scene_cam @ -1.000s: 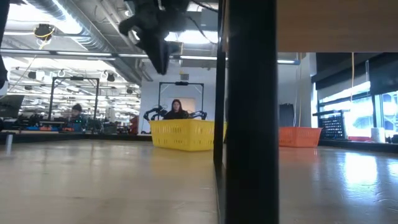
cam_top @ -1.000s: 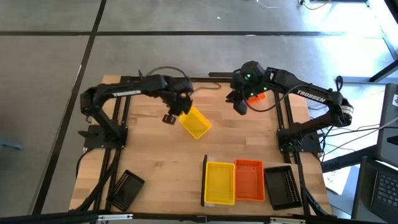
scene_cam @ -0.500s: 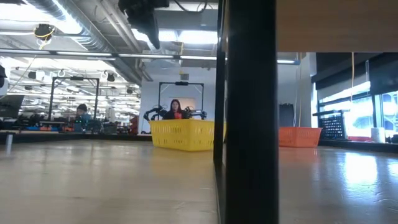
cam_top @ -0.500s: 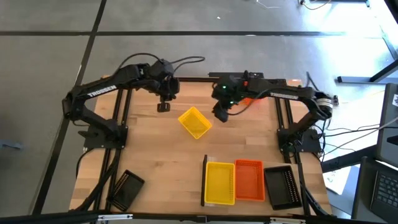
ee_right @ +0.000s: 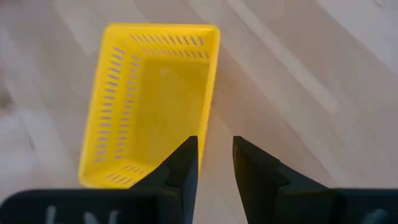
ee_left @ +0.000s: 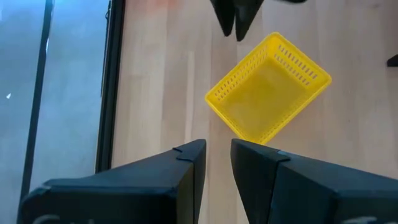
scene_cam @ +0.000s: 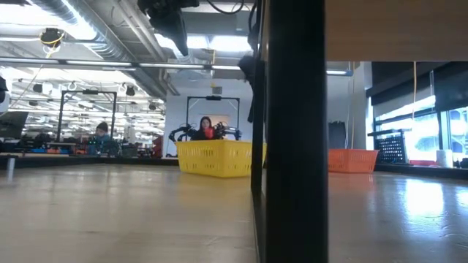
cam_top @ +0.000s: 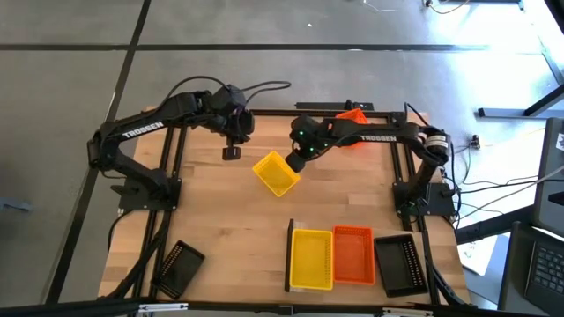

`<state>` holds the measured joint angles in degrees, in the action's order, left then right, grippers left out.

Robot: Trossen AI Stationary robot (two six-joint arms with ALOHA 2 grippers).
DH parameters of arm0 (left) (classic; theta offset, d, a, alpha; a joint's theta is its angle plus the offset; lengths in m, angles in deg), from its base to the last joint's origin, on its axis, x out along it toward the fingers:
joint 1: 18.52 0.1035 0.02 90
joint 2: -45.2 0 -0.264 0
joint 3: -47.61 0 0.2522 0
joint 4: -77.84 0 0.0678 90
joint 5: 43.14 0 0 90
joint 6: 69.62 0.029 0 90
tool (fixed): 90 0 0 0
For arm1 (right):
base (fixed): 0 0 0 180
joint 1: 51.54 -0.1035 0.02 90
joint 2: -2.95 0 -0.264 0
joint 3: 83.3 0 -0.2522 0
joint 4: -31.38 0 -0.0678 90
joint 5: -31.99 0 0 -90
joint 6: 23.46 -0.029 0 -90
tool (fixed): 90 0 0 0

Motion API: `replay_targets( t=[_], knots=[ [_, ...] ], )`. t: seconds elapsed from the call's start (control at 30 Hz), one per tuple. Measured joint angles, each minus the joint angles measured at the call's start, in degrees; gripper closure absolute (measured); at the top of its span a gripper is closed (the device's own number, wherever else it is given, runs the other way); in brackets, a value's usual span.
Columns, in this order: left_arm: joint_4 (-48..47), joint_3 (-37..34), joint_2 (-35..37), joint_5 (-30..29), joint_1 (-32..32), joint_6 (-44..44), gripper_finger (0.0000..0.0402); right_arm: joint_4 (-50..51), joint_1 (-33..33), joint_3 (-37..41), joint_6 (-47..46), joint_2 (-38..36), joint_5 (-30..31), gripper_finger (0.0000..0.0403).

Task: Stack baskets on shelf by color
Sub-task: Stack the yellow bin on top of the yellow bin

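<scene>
You have a loose yellow basket [cam_top: 276, 173] lying open side up and skewed on the tabletop [cam_top: 211, 220], near the middle and toward 12 o'clock, apart from everything else. The right gripper [cam_top: 294, 161] hangs just above the basket's 2 o'clock corner; in the right wrist view its fingers [ee_right: 184, 163] stand a narrow gap apart and hold nothing, with the basket's long wall roughly in line with that gap, which suggests the arm is lining up to pinch that wall. The left gripper [cam_top: 232, 151] waits at 10 o'clock of the basket, clear of it; in the left wrist view its fingers [ee_left: 189, 158] are likewise narrowly parted and empty, placed where they do not block the right arm's approach. The shelf [cam_top: 292, 255] sits at the 6 o'clock edge of the table with its dark upright end piece at its 9 o'clock end, and it carries a yellow stack [cam_top: 312, 257], an orange stack [cam_top: 353, 254] and a black stack [cam_top: 396, 262] side by side, one colour per column, so the loose basket belongs on the yellow stack. An orange basket [cam_top: 354, 114] remains at the 12 o'clock edge behind the right arm, and a black basket [cam_top: 179, 265] lies near the 7 o'clock corner; both appear to be pending. Judge the skew before closing, since a thin mesh wall may slip from a narrow pinch
</scene>
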<state>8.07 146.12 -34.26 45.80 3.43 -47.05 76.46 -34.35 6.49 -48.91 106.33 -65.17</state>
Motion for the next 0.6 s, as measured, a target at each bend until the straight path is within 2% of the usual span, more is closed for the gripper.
replay_targets(
  t=[0.33, 0.6],
  knots=[
    [0.09, 0.0, 0.0, 0.09, 0.0, -0.04, 0.0334, -0.36, -0.15, 0.0, 0.42, 4.83, -1.29, 0.0306],
    [0.08, 0.0, 0.0, 0.09, 0.0, -0.08, 0.0334, -1.12, -0.17, 0.0, 0.5, 5.82, -1.78, 0.0306]
  ],
)
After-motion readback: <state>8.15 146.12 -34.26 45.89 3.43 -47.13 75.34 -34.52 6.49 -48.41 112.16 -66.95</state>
